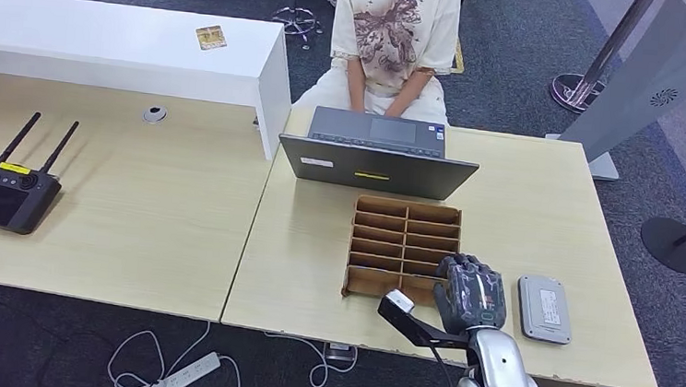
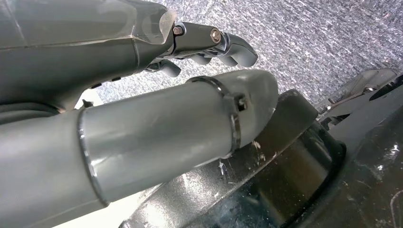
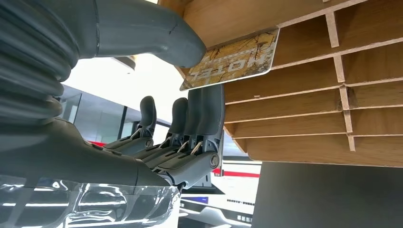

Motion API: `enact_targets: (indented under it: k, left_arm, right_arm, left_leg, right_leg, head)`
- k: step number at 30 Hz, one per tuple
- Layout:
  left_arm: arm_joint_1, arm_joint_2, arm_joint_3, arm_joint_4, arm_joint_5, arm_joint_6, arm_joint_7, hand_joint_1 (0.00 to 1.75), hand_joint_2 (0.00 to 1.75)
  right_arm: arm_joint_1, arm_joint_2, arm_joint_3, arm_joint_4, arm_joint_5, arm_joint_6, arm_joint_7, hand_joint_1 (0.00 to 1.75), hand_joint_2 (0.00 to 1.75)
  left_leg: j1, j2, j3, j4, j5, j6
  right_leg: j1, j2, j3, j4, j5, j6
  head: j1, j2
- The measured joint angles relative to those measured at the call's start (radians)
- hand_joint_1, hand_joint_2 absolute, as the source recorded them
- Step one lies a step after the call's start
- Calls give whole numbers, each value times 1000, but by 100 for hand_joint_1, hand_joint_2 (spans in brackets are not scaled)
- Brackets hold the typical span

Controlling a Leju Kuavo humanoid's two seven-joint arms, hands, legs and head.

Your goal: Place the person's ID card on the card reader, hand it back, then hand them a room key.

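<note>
**Right hand at the wooden rack, pinching a hotel card**

The right hand (image 1: 471, 294) hung over the near right corner of the wooden rack (image 1: 403, 248) on the light desk (image 1: 541, 218). In the right wrist view its thumb (image 3: 157, 28) and fingers (image 3: 206, 109) pinched a yellow-brown room key (image 3: 233, 61) printed HOTEL, the card resting at the edge of a slot in the rack.

The card reader (image 1: 544, 307), a flat grey box, lay just beside that hand on its right, flat on the desk. A small yellowish card (image 1: 210, 37) lay on the raised white counter (image 1: 121, 33), well apart from the hand.

The left hand (image 2: 209, 45) hung over grey carpet, fingers open, holding nothing.

A person (image 1: 393, 40) in a pale printed shirt sat across the desk, behind an open laptop (image 1: 378, 152). A black remote controller (image 1: 4, 193) with two antennas lay on the left desk.
</note>
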State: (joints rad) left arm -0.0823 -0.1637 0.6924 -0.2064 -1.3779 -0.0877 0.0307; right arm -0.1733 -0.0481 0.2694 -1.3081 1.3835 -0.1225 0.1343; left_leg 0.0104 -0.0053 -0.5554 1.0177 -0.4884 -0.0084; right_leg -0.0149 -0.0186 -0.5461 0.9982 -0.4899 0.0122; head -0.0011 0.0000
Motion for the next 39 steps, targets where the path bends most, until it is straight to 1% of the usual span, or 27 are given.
enact_targets:
  k: [9,12,21,28,31,35,37,39]
  left_arm:
    - [0,0,0,0,0,0,-1,0,0]
    - [0,0,0,0,0,0,-1,0,0]
    - [0,0,0,0,-1,0,-1,0,0]
    - [0,0,0,0,-1,0,-1,0,0]
    - [0,0,0,0,-1,0,-1,0,0]
    - [0,0,0,0,-1,0,-5,0,0]
    - [0,0,0,0,-1,0,-8,0,0]
    - [0,0,0,0,0,0,-10,0,0]
  right_arm:
    - [0,0,1,0,0,0,-3,106,175]
    - [0,0,1,0,0,0,-3,113,175]
    - [0,0,3,-1,0,0,-3,118,175]
    - [-2,0,5,-1,1,0,-3,126,175]
    - [-6,0,7,0,2,0,-4,136,175]
    - [-17,0,8,6,3,-1,-12,166,175]
    - [-21,0,8,9,2,-5,-18,173,175]
    - [-24,0,9,10,0,-14,-22,175,175]
  left_leg:
    - [0,0,0,0,0,0]
    - [0,0,0,0,0,0]
    - [0,0,0,0,0,0]
    - [0,0,0,0,0,0]
    - [0,0,0,0,0,0]
    - [0,0,0,0,0,0]
    - [0,0,0,0,0,0]
    - [0,0,0,0,0,0]
  right_leg:
    - [0,0,0,0,0,0]
    - [0,0,0,0,0,0]
    - [0,0,0,0,0,0]
    - [0,0,0,0,0,0]
    - [0,0,0,0,0,0]
    - [0,0,0,0,0,0]
    - [0,0,0,0,0,0]
    - [0,0,0,0,0,0]
  head:
    - [0,0]
    - [0,0]
    - [0,0]
    - [0,0]
    - [0,0]
    - [0,0]
    - [0,0]
    - [0,0]
